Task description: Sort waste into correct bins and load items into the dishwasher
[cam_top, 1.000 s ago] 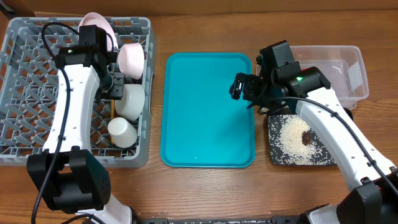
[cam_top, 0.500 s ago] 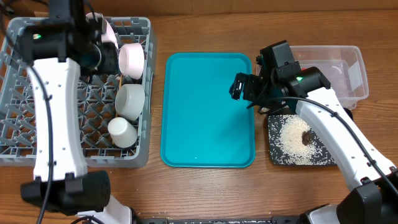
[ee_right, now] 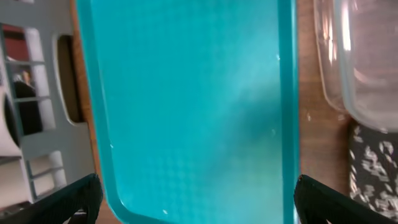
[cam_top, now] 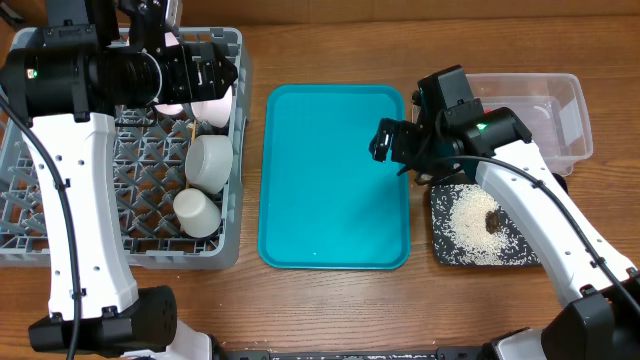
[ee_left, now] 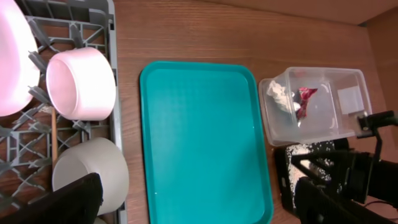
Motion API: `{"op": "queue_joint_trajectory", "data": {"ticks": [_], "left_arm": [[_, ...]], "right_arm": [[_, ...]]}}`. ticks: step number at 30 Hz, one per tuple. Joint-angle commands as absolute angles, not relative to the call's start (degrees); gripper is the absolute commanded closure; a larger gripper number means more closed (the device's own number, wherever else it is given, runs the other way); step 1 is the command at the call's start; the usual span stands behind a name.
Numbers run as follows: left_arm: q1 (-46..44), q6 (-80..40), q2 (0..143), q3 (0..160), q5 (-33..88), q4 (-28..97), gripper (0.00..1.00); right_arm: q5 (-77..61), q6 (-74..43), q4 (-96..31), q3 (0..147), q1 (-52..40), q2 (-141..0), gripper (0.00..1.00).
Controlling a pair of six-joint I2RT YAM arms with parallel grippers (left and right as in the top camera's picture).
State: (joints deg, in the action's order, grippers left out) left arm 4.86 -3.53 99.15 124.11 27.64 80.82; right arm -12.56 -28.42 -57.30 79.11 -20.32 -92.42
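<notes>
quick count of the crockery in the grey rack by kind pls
pink plate: 1
bowls: 2 (pink bowl, white bowl)
white cup: 1
total: 4

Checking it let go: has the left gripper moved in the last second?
Yes: the left gripper has pulled from mid-rack toward the far wall of the square grey plastic dish rack.
</notes>
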Motion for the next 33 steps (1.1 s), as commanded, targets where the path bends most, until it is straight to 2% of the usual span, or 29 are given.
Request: {"op": "queue_joint_trajectory", "data": {"ticks": [1, 5, 9, 14, 24, 33], "left_arm": [[4.5, -4.3, 99.1, 124.7, 29.4, 80.7, 0.00], [4.5, -4.3, 99.1, 124.7, 29.4, 80.7, 0.00], [4.5, -4.3, 99.1, 124.7, 29.4, 80.8, 0.00], [4.5, -4.3, 99.1, 124.7, 29.4, 80.7, 0.00], [4.5, -4.3, 99.1, 124.7, 29.4, 80.8, 0.00], [4.5, -4.3, 99.1, 124.7, 29.4, 80.7, 0.00]], "right_arm": [[-8.7, -25.5, -60.1, 80.6, -20.6, -88.8, 0.00], [-0.5, -20.4, -59.0, 79.9, -20.6, -81.0, 0.00], [0.1, -14.2, -52.7, 76.6, -18.9, -72.0, 0.00], [-0.1, -13.5, -42.7, 68.4, -13.9, -59.7, 0.00], [-3.4, -13.5, -23.0, 40.0, -3.5, -30.5, 0.00], [-3.0, -10.4, -12.7, 21.1, -0.2, -12.5, 0.00]]}}
